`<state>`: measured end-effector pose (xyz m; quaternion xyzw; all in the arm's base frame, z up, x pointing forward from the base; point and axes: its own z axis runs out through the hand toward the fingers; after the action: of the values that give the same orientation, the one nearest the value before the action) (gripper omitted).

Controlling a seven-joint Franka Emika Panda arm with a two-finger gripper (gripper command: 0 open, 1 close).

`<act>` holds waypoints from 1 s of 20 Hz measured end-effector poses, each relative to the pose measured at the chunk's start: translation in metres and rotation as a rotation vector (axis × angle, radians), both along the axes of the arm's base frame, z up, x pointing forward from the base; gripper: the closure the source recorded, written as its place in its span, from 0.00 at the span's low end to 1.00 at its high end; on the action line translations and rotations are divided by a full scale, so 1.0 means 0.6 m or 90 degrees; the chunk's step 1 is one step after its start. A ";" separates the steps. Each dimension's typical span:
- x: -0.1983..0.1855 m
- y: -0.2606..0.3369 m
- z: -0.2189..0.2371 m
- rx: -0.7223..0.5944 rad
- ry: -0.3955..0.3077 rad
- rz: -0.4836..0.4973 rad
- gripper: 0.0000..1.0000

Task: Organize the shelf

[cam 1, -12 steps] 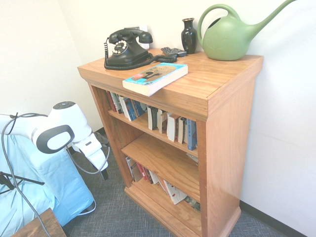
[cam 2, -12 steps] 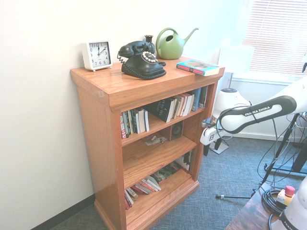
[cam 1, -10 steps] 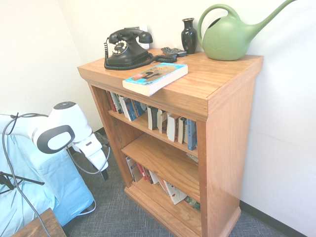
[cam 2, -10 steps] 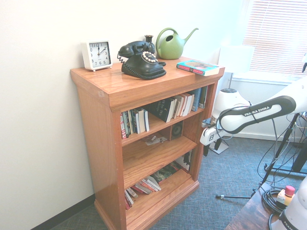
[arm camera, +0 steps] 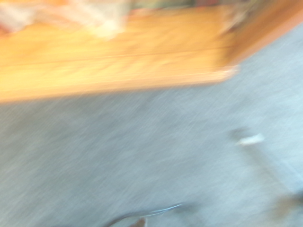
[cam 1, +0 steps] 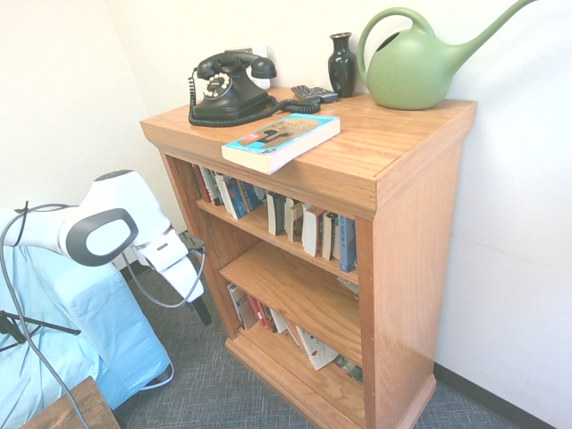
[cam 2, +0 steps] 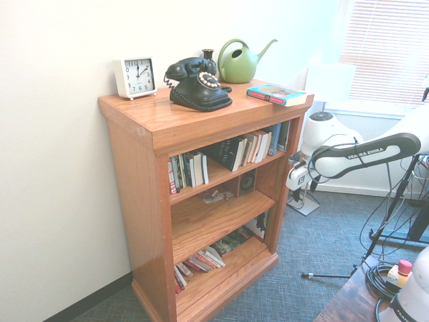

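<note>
The shelf (cam 1: 407, 241) is an orange-brown oak bookcase with three tiers, also seen from the other side (cam 2: 134, 174). A light blue book (cam 1: 281, 140) lies flat on its top near the front edge (cam 2: 276, 94). Upright and leaning books (cam 1: 286, 214) fill the upper tier, and toppled books (cam 1: 277, 326) lie on the bottom tier. My gripper (cam 1: 201, 311) hangs beside the shelf's end panel, well above the carpet, open and holding nothing (cam 2: 298, 200). The wrist view is blurred and shows the shelf's base (arm camera: 118, 61) over grey carpet.
On the top stand a black rotary phone (cam 1: 228, 88), a dark vase (cam 1: 341, 64), a green watering can (cam 1: 411, 67) and a white clock (cam 2: 136, 76). A small paper (cam 2: 218, 196) lies on the middle tier. A dark table corner (cam 2: 348, 302) is nearby.
The arm has swung closer to the shelf's end panel, carrying the gripper with it. Everything on the shelf stays where it was.
</note>
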<state>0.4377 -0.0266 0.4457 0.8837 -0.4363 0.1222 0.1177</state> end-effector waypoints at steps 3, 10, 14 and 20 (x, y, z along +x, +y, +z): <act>-0.005 -0.005 0.089 -0.102 -0.028 -0.014 0.00; -0.008 0.006 0.225 -0.352 -0.059 -0.050 0.00; 0.007 0.043 0.263 -0.473 -0.044 -0.064 0.00; 0.045 0.062 0.304 -0.576 -0.005 -0.078 0.00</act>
<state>0.4645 0.0106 0.6281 0.7155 -0.3911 0.2968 0.4969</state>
